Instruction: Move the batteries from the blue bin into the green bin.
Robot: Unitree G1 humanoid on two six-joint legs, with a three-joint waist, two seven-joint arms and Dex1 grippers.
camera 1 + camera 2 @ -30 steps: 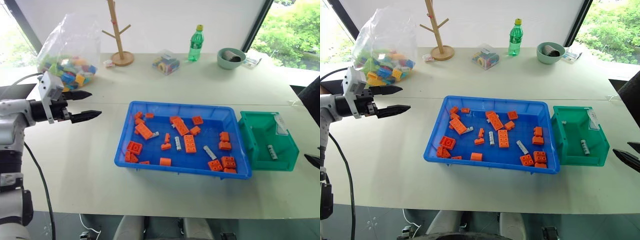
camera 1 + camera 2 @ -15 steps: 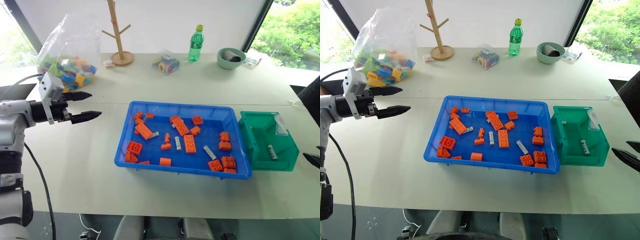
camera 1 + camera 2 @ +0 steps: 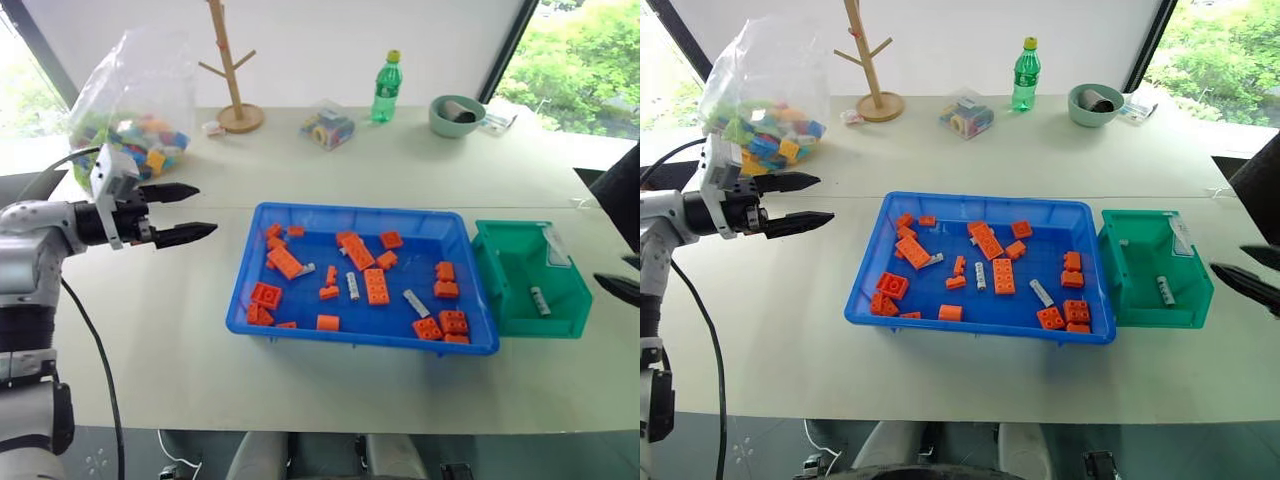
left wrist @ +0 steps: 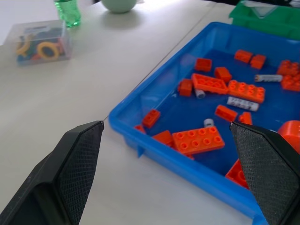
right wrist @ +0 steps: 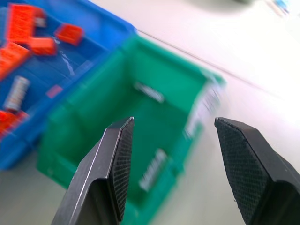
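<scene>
Your right claw [image 5: 171, 164] rose, open and empty, beside the green bin [image 3: 520, 270] (two batteries inside); the blue bin [image 3: 300, 330] held four more.

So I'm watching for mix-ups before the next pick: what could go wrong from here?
The batteries left in the blue bin lie among orange bricks, one tucked right against a brick, so a grasp could catch a brick too. The green bin stands tight against the blue bin's side and is small, so a drop could miss it. The open right gripper hangs near its rim and might nudge it.
</scene>
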